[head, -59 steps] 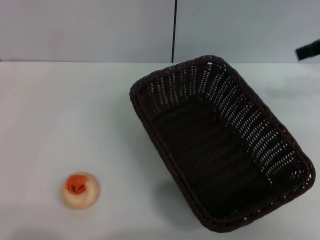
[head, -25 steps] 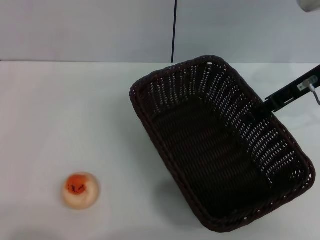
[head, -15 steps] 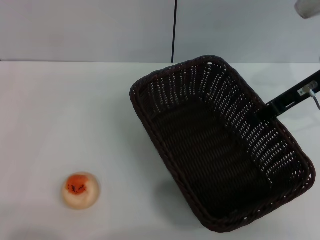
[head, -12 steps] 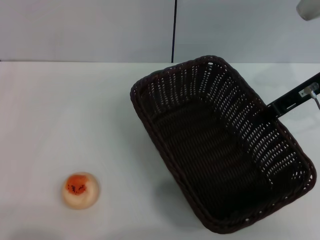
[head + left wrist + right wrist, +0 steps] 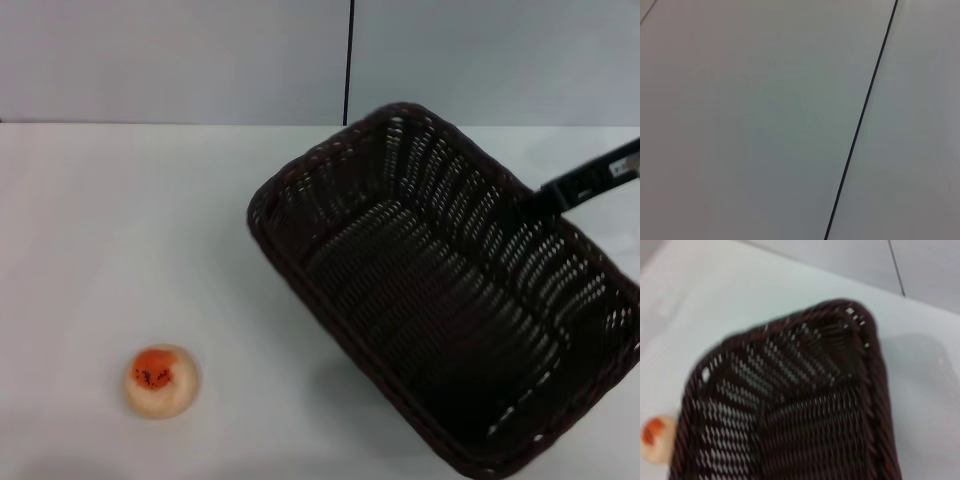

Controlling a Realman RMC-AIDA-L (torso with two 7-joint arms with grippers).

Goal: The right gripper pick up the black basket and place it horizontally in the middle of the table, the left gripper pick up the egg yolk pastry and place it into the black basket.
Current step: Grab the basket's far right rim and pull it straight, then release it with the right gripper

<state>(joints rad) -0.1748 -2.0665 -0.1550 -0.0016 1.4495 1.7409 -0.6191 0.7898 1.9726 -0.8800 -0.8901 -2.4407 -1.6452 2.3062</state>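
Note:
The black basket (image 5: pixel 420 290) is on the right half of the white table (image 5: pixel 120 220), at a slant and tipped up off the surface, empty. My right gripper (image 5: pixel 540 205) reaches in from the right and is shut on the basket's right long rim. The right wrist view looks down into the basket (image 5: pixel 790 410), with the egg yolk pastry (image 5: pixel 655 440) just beyond its corner. The egg yolk pastry (image 5: pixel 160 380) sits on the table at the near left, well apart from the basket. My left gripper is out of view; its wrist view shows only a wall.
A grey wall with a dark vertical seam (image 5: pixel 350 60) stands behind the table. The seam also shows in the left wrist view (image 5: pixel 860 120). White tabletop lies between the pastry and the basket.
My right gripper came in from the right and took the basket's right rim. The basket has risen and shifted slightly left, towards the camera. The pastry has not moved.

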